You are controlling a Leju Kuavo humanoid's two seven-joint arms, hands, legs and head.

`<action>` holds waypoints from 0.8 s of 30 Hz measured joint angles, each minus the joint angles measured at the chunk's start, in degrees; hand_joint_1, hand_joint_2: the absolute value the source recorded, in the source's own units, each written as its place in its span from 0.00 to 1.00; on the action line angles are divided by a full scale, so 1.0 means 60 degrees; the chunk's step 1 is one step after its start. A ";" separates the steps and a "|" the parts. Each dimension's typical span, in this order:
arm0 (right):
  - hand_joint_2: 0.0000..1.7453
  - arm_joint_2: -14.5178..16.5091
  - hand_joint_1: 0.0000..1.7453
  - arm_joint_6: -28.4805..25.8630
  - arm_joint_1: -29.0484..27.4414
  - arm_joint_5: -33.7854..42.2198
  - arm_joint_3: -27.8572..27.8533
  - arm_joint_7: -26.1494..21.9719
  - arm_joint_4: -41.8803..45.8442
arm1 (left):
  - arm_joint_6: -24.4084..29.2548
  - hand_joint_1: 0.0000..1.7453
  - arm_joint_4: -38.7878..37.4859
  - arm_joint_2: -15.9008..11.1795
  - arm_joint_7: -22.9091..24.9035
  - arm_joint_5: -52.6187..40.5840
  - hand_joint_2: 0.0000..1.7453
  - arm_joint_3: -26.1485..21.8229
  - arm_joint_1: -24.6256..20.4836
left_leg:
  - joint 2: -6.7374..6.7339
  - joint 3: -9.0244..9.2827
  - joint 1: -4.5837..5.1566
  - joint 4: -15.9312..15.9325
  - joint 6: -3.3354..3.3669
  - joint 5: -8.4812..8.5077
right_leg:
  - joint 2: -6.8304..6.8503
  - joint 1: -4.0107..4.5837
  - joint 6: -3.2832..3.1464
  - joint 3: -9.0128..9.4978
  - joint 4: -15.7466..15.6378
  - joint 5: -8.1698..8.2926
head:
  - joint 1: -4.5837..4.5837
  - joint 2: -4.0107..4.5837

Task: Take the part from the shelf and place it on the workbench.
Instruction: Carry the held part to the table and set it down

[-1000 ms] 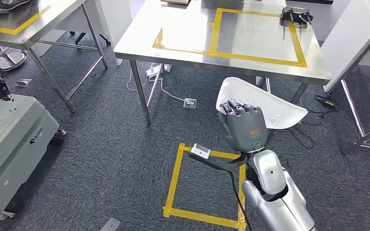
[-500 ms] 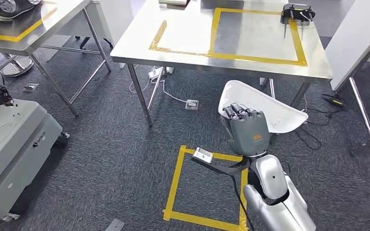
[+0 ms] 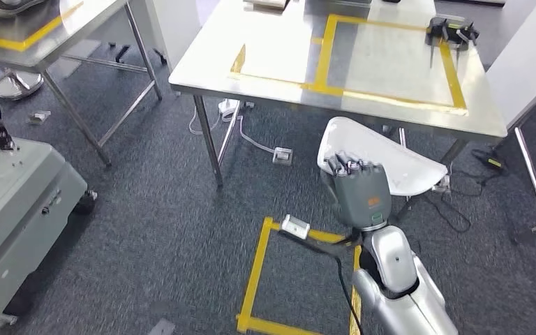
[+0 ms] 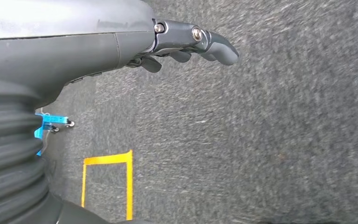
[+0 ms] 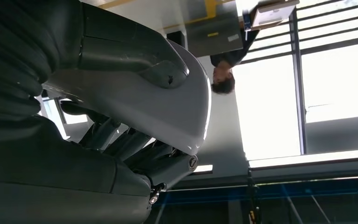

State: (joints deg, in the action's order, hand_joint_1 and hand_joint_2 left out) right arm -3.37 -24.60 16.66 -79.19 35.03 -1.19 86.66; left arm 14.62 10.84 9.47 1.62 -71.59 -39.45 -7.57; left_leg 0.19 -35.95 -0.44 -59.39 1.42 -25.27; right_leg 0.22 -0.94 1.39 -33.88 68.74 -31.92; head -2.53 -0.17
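My right hand (image 3: 359,192) is raised in front of me and grips a white curved shell part (image 3: 399,159) by its near edge, over the carpet just short of the workbench. The steel workbench (image 3: 279,50) stands ahead, with a yellow taped rectangle (image 3: 389,98) marked on its top. In the right wrist view the part (image 5: 172,109) lies across the fingers (image 5: 135,144) with the thumb pressed on its other face. My left hand (image 4: 179,44) hangs over grey carpet, fingers loosely extended and holding nothing.
A black fixture (image 3: 451,29) sits at the bench's far right corner. A grey cart (image 3: 14,202) stands at left, a second steel table (image 3: 38,38) beyond it. Cables and a socket (image 3: 283,155) lie under the bench. A yellow square (image 3: 259,272) marks the floor. A person (image 5: 224,77) stands beyond.
The whole picture has shifted, so the camera has moved; the bench now sits slightly further right. My right hand keeps its hold on the white part.
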 joint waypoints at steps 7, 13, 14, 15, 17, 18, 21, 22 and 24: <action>1.00 -0.0071 0.96 -0.0058 -0.0172 0.0004 -0.0039 0.0026 0.0001 | -0.0069 0.00 0.0001 0.0027 -0.0001 -0.0049 1.00 0.0001 0.0012 | 0.0163 0.0816 0.0190 -0.0010 0.0074 -0.0661 | -0.0059 0.0231 -0.0319 -0.0908 -0.0703 0.0630 | 0.0035 0.0000; 1.00 -0.0093 0.96 -0.0069 -0.0138 0.0007 -0.0102 0.0052 0.0028 | -0.0106 0.00 0.0010 0.0052 0.0022 -0.0069 1.00 0.0003 -0.0047 | 0.0166 0.0922 0.0218 -0.0440 -0.0210 -0.0785 | -0.0154 0.0284 -0.0613 -0.0299 -0.1738 0.1250 | 0.0065 0.0000; 1.00 -0.0088 0.96 -0.0057 -0.0101 0.0007 -0.0115 0.0055 0.0040 | -0.0117 0.00 0.0014 0.0051 0.0029 -0.0074 1.00 0.0003 -0.0078 | 0.0141 0.0724 0.0211 -0.0807 -0.0265 -0.0791 | -0.0143 0.0248 -0.0648 -0.0177 -0.1785 0.1223 | 0.0056 0.0000; 1.00 -0.0086 0.96 -0.0042 -0.0080 0.0005 -0.0125 0.0053 0.0052 | -0.0129 0.00 0.0016 0.0052 0.0034 -0.0076 1.00 0.0003 -0.0109 | 0.0108 0.0393 0.0185 -0.1323 -0.0322 -0.0891 | -0.0133 0.0225 -0.0662 -0.0081 -0.1813 0.1171 | 0.0041 0.0000; 1.00 -0.0086 0.96 -0.0013 -0.0076 0.0002 -0.0134 0.0051 0.0061 | -0.0146 0.00 0.0017 0.0052 0.0049 -0.0078 1.00 0.0003 -0.0137 | 0.0067 -0.0357 0.0112 -0.2331 -0.0445 -0.1336 | -0.0126 0.0192 -0.0662 0.0068 -0.1820 0.1016 | 0.0027 0.0000; 1.00 -0.0086 0.96 0.0005 -0.0090 0.0001 -0.0134 0.0052 0.0062 | -0.0148 0.00 0.0017 0.0050 0.0067 -0.0078 1.00 0.0003 -0.0128 | 0.0050 -0.0631 0.0077 -0.2572 -0.0493 -0.1549 | -0.0131 0.0175 -0.0648 0.0163 -0.1818 0.0924 | 0.0026 0.0000; 1.00 -0.0087 0.96 0.0078 -0.0100 -0.0004 -0.0134 0.0056 0.0068 | -0.0148 0.00 0.0016 0.0045 0.0110 -0.0076 1.00 0.0003 -0.0103 | 0.0013 -0.0623 0.0008 -0.1607 -0.0577 -0.0997 | -0.0148 0.0118 -0.0565 0.0535 -0.1810 0.0627 | 0.0024 0.0000; 1.00 -0.0086 0.96 0.0115 -0.0088 -0.0006 -0.0134 0.0056 0.0076 | -0.0154 0.00 0.0014 0.0044 0.0113 -0.0070 1.00 0.0003 -0.0098 | -0.0006 -0.0473 -0.0003 -0.0943 -0.0584 -0.0471 | -0.0146 0.0110 -0.0522 0.0662 -0.1796 0.0518 | 0.0024 0.0000; 1.00 -0.0080 0.96 0.0212 -0.0041 -0.0011 -0.0134 0.0053 0.0093 | -0.0178 0.00 0.0005 0.0045 0.0115 -0.0053 1.00 0.0003 -0.0092 | -0.0037 -0.0251 0.0015 -0.0090 -0.0488 0.0151 | -0.0145 0.0109 -0.0408 0.0797 -0.1785 0.0328 | 0.0021 0.0000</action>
State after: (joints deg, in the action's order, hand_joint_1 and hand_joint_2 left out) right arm -3.85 -23.33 16.41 -79.26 34.23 -0.87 87.22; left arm 13.55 10.87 9.74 2.31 -71.91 -39.43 -8.12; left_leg -0.04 -37.46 -0.35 -59.93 -1.51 -24.36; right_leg -0.65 -0.28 -1.06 -29.10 58.03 -29.95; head -2.40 -0.17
